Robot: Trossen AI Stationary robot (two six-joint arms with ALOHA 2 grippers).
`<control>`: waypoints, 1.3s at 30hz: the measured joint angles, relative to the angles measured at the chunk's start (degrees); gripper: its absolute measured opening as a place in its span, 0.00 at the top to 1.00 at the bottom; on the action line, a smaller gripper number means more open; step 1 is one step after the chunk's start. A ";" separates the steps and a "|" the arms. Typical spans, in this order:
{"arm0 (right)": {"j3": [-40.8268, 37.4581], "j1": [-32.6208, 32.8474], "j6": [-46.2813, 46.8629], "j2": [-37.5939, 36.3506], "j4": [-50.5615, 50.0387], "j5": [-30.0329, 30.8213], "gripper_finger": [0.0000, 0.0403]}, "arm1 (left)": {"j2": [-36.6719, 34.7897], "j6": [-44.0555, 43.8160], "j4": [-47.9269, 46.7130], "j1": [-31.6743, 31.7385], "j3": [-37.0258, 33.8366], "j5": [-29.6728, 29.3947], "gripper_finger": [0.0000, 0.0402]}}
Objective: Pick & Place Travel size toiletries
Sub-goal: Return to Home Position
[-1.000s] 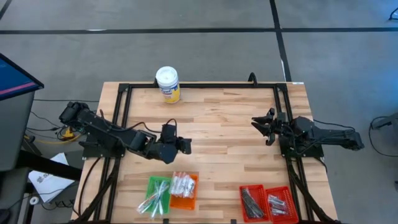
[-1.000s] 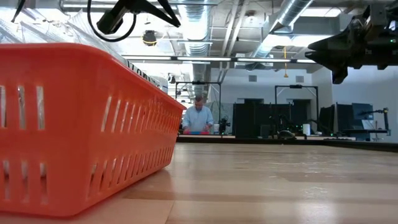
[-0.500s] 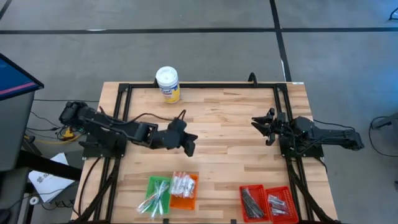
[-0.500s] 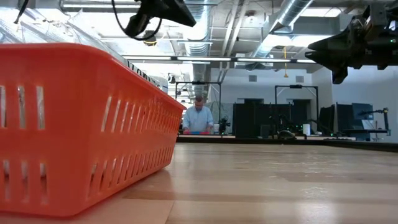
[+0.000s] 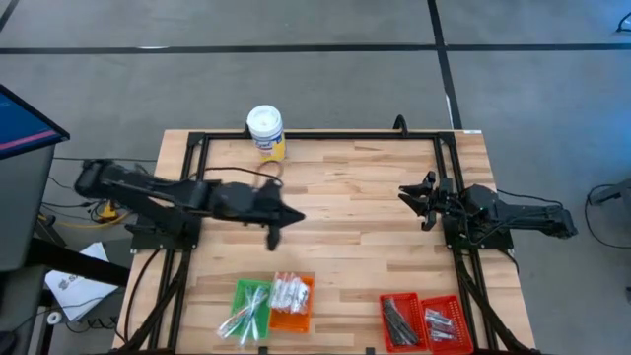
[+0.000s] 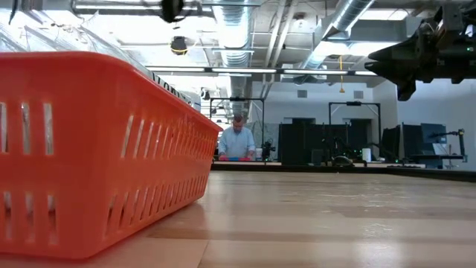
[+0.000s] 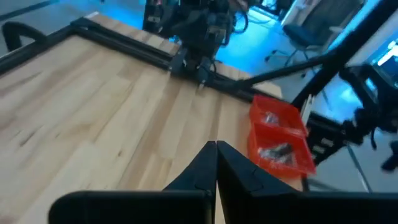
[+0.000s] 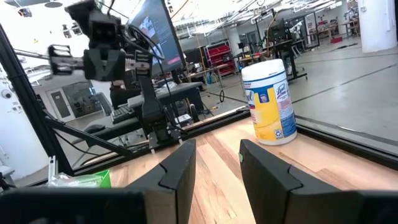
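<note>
Off-task things on the pale wooden plank table (image 5: 345,192)
We see a round white-lidded tub with a yellow label (image 5: 266,133) upright at the far edge, green (image 5: 240,288), orange (image 5: 289,322) and red (image 5: 399,297) slotted plastic trays along the near edge, and a person in a light-blue shirt (image 6: 236,141) far behind.

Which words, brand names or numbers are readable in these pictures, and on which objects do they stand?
No text can be read for certain.
On the tub: a blue logo and small print on its yellow label, too blurred to read.
On the packets showing above the orange basket: dark print, too small to read.
On the monitor: screen content, blurred.
</note>
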 joint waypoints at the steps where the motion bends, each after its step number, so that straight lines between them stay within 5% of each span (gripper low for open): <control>1: 0.00 0.00 0.00 -0.01 0.00 0.00 0.71 | -2.52 0.70 -0.08 -0.01 -2.30 -0.05 1.00; 9: 0.00 0.02 0.00 -0.01 -0.69 0.00 0.71 | -23.66 1.25 -0.14 -0.74 -20.35 0.41 0.99; 22: -0.02 0.02 0.00 -0.01 -0.68 0.00 0.71 | -52.12 1.24 0.26 3.52 -37.77 0.39 0.99; 31: -0.04 0.02 0.01 -0.01 -0.68 0.00 0.71 | -60.34 1.24 0.41 13.71 -45.60 0.32 0.99; 39: -0.04 0.02 0.00 -0.01 -0.68 0.00 0.71 | -61.04 1.21 4.06 14.26 -49.13 0.32 0.99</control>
